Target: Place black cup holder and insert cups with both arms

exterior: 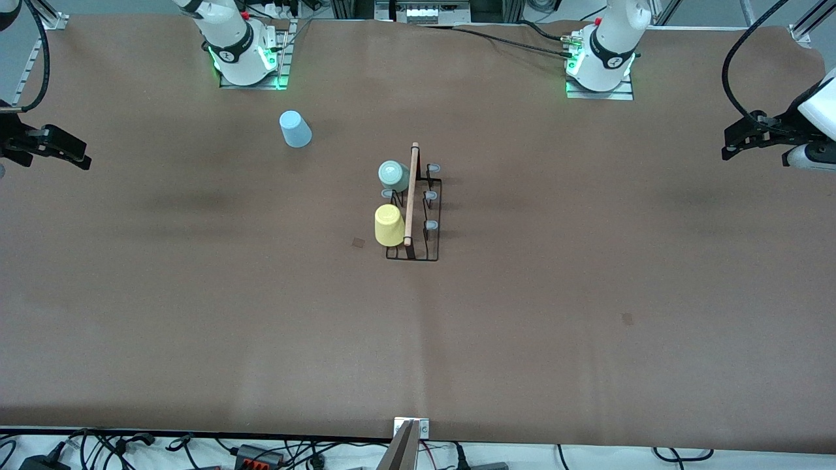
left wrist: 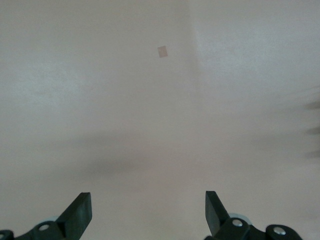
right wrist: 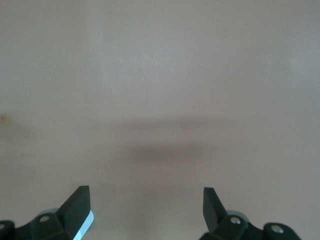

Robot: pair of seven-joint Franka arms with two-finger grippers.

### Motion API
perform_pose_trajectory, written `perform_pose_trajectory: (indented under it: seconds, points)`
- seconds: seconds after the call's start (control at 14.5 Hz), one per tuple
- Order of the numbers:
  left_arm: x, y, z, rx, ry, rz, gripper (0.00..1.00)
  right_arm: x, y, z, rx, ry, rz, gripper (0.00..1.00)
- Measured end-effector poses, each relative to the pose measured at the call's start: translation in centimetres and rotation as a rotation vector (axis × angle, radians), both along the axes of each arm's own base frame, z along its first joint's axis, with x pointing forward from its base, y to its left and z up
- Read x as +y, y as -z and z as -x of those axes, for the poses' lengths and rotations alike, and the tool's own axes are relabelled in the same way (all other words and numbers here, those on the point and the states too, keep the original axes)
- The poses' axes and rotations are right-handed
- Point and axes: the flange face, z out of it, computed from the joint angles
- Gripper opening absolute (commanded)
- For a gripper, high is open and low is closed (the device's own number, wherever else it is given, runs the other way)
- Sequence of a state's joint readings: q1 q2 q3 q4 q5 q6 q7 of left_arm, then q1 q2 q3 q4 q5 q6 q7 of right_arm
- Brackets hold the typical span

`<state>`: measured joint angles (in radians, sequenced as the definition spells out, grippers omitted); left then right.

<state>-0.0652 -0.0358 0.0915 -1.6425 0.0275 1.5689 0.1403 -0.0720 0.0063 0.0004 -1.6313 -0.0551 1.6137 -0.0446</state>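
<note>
The black cup holder [exterior: 424, 222] stands at the middle of the table, its wooden rod handle [exterior: 411, 196] on top. A mint green cup [exterior: 394, 175] and a yellow cup [exterior: 389, 225] sit upside down on its pegs, on the side toward the right arm's end. The light blue cup [exterior: 296, 128] stands upside down on the table near the right arm's base, apart from the holder. My left gripper [exterior: 725, 145] hangs open and empty over the left arm's end of the table [left wrist: 147, 210]. My right gripper [exterior: 83, 155] hangs open and empty over the right arm's end [right wrist: 145, 205].
A brown mat [exterior: 522, 294] covers the table. A small brown square patch [exterior: 358, 243] lies beside the yellow cup and another shows in the left wrist view [left wrist: 162, 51]. A dark spot [exterior: 627, 318] marks the mat. Cables lie along the table's edges.
</note>
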Motion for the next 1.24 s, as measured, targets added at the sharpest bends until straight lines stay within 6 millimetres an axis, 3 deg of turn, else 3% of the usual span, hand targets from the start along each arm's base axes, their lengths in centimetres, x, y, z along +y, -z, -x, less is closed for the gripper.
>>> perform_pose_trajectory:
  seconds: [1.24]
  points:
    - [0.1,-0.1,0.0,-0.002,-0.002,0.000,1.00,0.9,0.4,-1.0,-0.003,-0.010,-0.024,1.00]
